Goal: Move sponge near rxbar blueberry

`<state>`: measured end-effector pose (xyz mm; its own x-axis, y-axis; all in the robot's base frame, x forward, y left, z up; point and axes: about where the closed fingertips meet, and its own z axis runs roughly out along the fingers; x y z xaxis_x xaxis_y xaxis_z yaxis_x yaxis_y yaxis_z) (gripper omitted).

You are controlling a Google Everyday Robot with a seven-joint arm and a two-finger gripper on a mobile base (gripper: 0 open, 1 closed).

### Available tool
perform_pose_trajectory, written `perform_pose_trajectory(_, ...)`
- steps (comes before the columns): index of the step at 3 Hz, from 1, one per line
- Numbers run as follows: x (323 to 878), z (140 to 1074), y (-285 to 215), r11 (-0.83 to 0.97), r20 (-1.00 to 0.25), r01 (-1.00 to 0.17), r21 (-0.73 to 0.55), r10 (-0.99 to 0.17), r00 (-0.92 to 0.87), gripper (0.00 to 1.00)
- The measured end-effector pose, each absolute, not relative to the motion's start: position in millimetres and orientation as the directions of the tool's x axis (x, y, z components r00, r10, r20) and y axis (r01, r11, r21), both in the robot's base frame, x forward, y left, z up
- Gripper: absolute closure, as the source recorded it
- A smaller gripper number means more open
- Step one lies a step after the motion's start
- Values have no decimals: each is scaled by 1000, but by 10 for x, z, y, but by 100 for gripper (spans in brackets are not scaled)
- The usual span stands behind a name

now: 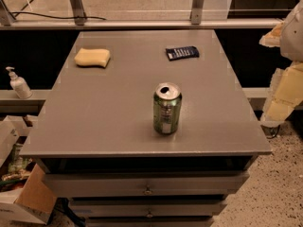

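Observation:
The sponge (92,57), a pale yellow soft block, lies flat near the far left corner of the grey table (113,126). The rxbar blueberry (182,52), a dark navy wrapper with white print, lies flat near the far right of the table, well apart from the sponge. My gripper (279,98), cream-coloured, hangs off the table's right edge, at the right border of the camera view. It is far from both objects and holds nothing that I can see.
A green soda can (167,108) with an opened top stands upright in the front middle of the table. A white pump bottle (18,84) stands on a ledge to the left. Cardboard boxes (23,197) sit on the floor at the lower left. Drawers (147,186) are below the tabletop.

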<state>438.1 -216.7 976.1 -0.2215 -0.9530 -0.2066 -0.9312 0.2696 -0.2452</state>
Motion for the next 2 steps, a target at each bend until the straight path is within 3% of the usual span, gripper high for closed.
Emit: perform_pose_trajectory(2, 4442, 9789, -2135, 247, -226, -935, -254, -955, -191, 0)
